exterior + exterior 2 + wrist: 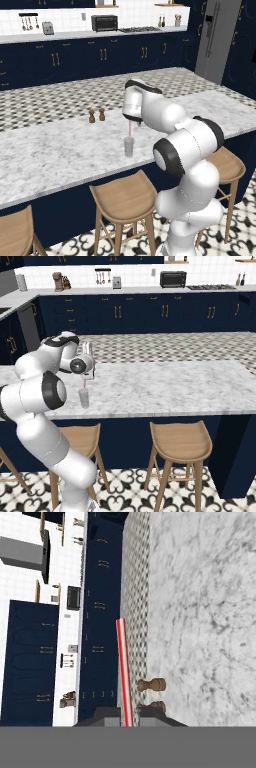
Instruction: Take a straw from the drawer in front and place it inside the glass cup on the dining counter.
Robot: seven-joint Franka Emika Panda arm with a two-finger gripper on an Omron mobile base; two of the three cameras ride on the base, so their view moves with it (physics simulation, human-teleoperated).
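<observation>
On the dining counter (pixel 60 150), the pincer (pixel 129 714) grips the straw (pixel 123 667) above the glass cup (pixel 129 147).

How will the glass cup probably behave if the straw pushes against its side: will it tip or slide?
The glass cup looks small and thin-walled, so it is probably light and may slide on the smooth marble dining counter. It stands upright with nothing beside it, so a sideways push near its rim could tip it. The straw, shut in the gripper, looks straight and stiff.
</observation>
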